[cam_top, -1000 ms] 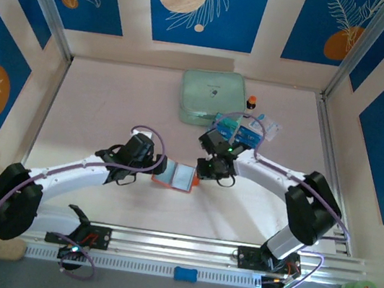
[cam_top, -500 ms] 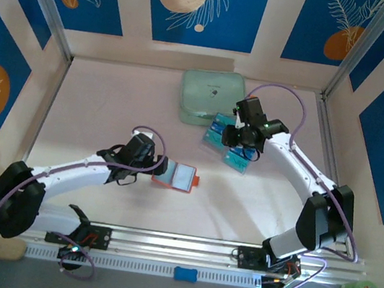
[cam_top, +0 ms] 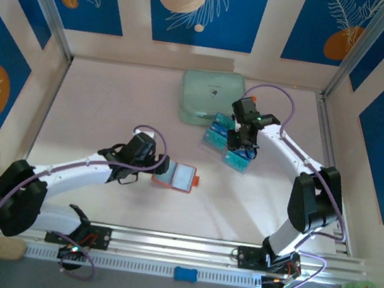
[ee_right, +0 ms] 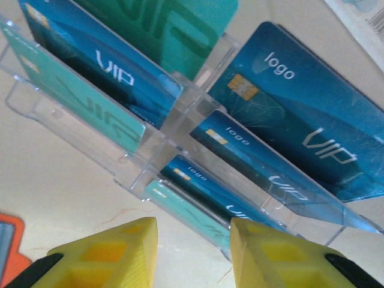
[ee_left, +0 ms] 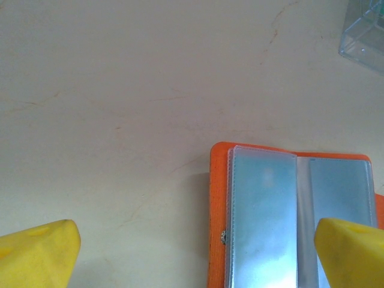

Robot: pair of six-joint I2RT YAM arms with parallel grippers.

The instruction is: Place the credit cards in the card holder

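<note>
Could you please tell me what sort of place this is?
Likely a robot test cell: a table walled by blue patterned panels, two arms bolted to an aluminium rail, staged credit cards and card holder.

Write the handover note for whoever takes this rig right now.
Left gripper: open wide, low over the card holder, which lies open on the table, sleeves up.
Right gripper: open, empty, poised above the credit cards standing in the clear tray.
Done: holder opened; whether a sleeve holds a card cannot be told.
Left: pick the cards from the tray and slide them into the holder.
</note>
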